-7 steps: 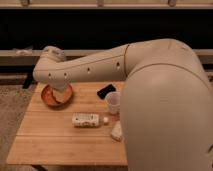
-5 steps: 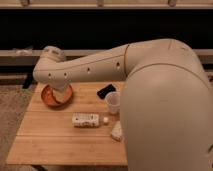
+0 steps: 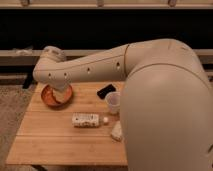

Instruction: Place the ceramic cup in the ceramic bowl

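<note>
Cream-plastic gripper: the gripper [image 3: 60, 95] is hanging over the ceramic bowl [image 3: 48, 98], mostly hidden under the arm's wrist [image 3: 52, 72]; its jaws are standing released and grasping nothing.
Step in hand: by my reading, the reach for the cup is not yet under way.
Next move: the arm is needing to swing across toward the ceramic cup [image 3: 113, 102] and drop around its rim.
Cup position: standing upright on the wooden counter [image 3: 50, 137], well apart from the bowl, just beside a flat black object [image 3: 105, 91].
Cup appearance: whitish, faintly pink, tapering, no visible handle.
</note>
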